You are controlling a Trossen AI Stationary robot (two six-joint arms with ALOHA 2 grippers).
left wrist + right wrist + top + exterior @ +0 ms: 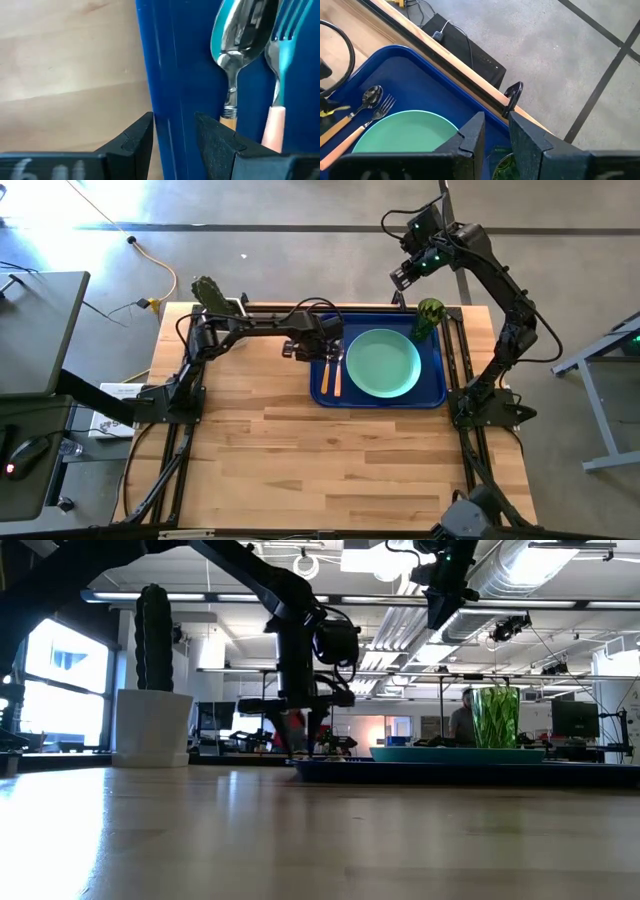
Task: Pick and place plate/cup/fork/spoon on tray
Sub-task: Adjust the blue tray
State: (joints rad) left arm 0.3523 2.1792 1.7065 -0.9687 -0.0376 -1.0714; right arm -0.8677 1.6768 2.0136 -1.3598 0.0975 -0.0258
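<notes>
My left gripper (172, 131) hangs low over the tray's (434, 385) left rim, fingers (135, 137) parted with nothing between them; the rim's blue wall runs up through the gap. Past my fingertips lie the spoon (239, 55) and the fork (278, 70), side by side on the tray floor, bowl and tines pointing away from me, wooden handles toward me. In the high view they sit in the strip between the left rim and the plate (383, 362), spoon (327, 370) to the left, fork (338, 373) just beside it.

The plate lies flat in the tray's middle. Beyond it, in the far right corner, stands the cup (428, 318), upright and inside the rim.

My right gripper (496, 137) hovers high above that far corner, off the table's (300, 450) back edge in the high view (403, 276). Its fingers stand slightly apart and hold nothing; looking down past them I see the cup's rim (504, 165) below, the plate (405, 132), and the spoon (367, 97) and fork (380, 111) farther off.

From table height, the tray (470, 770) is a dark band with the cup (496, 717) rising above it. A cactus (153, 675) in a white pot stands at the table's far left corner.
</notes>
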